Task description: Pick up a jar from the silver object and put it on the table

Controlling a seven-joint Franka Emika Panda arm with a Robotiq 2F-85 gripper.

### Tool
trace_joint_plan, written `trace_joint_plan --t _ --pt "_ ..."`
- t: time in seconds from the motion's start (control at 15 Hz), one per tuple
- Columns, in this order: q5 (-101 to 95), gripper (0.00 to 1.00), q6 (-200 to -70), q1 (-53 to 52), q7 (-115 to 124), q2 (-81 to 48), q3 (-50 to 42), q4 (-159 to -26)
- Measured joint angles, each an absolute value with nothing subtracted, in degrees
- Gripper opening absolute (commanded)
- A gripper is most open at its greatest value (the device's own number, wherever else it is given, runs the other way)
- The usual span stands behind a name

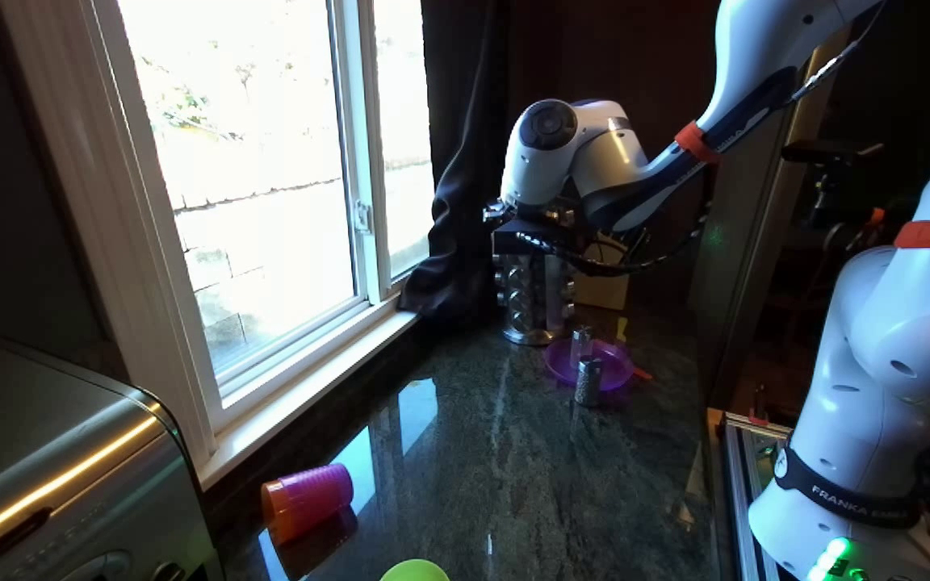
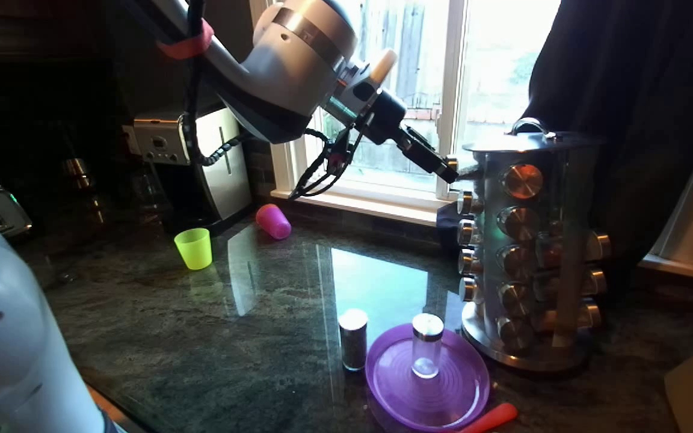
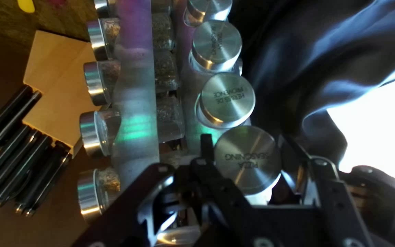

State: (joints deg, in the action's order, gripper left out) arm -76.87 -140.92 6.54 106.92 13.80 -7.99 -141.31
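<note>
The jar [image 3: 247, 159] has a round silvery lid with lettering and sits at the top of a column in the silver rack [image 3: 135, 103]. My gripper [image 3: 245, 151] has one finger on each side of this lid, touching it. In an exterior view the jar [image 2: 453, 163] juts out a little further than the jars below it, at my gripper's fingertips [image 2: 450, 174]. The silver rack [image 2: 527, 359] stands upright on the dark glossy table [image 2: 232, 337]. It also shows in an exterior view [image 1: 529, 334], where the arm hides the gripper and the jar.
A purple bowl [image 2: 382, 397] holds a clear jar [image 2: 426, 352]; a dark-filled jar [image 2: 354, 344] stands beside it. A pink cup [image 1: 312, 494] lies on its side; a green cup [image 2: 194, 249] stands. A brushed-grey appliance [image 1: 69, 436], a dark curtain [image 1: 465, 202] and a knife block [image 3: 57, 85] are near.
</note>
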Motion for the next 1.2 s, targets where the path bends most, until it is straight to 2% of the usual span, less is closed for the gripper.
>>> trace_joint_plan --t 0.6,1.2 --pt "-66.8 0.25 -141.3 7.5 98.7 18.8 -9.5 -144.1" --pt "-67.8 0.25 -141.5 8.0 97.9 19.4 -7.7 -145.4"
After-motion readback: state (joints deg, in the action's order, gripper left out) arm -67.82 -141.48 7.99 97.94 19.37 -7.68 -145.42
